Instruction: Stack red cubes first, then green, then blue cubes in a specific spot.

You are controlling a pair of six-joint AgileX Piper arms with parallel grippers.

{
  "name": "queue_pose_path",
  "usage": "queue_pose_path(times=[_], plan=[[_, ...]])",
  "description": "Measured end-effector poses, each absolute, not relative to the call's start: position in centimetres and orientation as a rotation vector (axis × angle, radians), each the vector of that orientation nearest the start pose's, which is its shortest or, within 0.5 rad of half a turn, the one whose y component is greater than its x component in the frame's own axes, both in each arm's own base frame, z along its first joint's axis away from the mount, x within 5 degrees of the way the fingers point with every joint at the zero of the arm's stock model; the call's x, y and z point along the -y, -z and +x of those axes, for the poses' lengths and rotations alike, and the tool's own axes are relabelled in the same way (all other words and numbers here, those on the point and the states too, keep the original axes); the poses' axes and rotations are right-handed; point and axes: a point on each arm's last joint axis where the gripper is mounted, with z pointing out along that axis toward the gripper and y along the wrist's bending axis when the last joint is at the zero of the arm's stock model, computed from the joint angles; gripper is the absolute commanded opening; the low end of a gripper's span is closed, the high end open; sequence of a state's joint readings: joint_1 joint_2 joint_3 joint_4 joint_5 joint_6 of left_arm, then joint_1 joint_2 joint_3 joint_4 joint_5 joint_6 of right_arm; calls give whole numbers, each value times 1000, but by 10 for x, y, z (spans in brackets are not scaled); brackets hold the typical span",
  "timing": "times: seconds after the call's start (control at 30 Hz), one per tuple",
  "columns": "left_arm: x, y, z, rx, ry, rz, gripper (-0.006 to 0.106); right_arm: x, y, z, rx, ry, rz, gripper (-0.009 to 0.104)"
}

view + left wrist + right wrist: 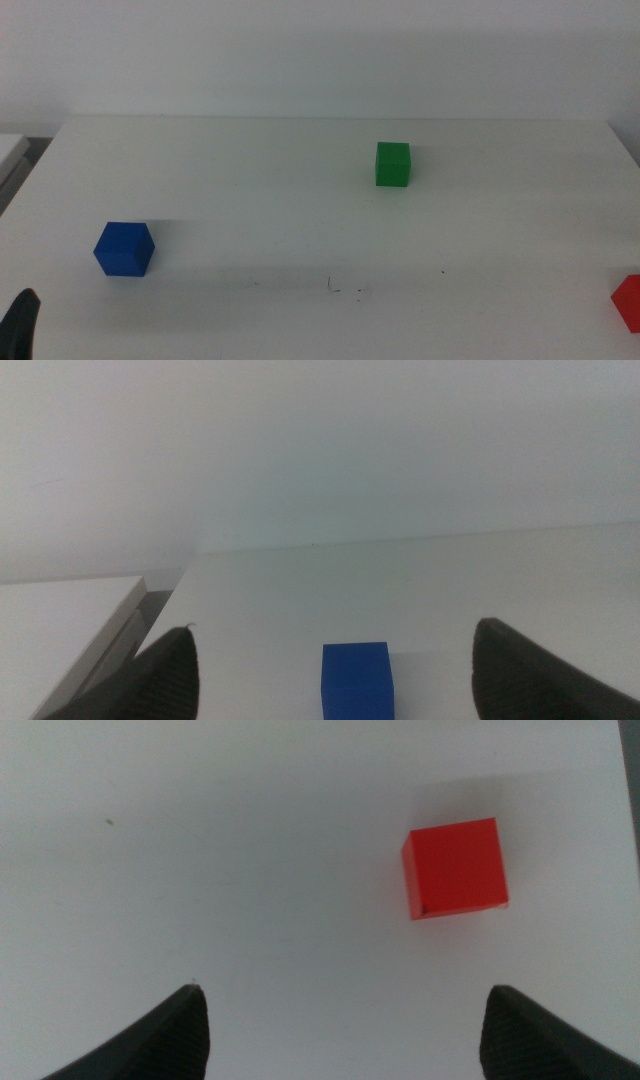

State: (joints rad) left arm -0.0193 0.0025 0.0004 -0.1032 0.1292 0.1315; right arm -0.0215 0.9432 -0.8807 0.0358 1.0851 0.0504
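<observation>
Red cube lies on the counter under the right claw, spread wide; left claw, also spread, faces the blue cube.

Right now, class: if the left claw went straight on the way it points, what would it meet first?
Probably the white back wall, passing above the blue cube centred between the open left claw's jaws on the white table; depth is unclear.

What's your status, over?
Left gripper open, facing blue cube. Right gripper open above red cube. Green cube apart. Nothing stacked.
</observation>
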Motion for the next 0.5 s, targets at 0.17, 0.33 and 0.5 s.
queue_pose_path(times=[0.17,0.33,0.5], plan=[[2,-201,57,-1614,-14,63,94,8,-311,189,-2719,73,0,82],[2,-201,57,-1614,-18,66,94,17,-285,221,-2837,203,-76,74],[2,-201,57,-1614,-18,66,94,34,-266,245,-2922,177,11,73]])
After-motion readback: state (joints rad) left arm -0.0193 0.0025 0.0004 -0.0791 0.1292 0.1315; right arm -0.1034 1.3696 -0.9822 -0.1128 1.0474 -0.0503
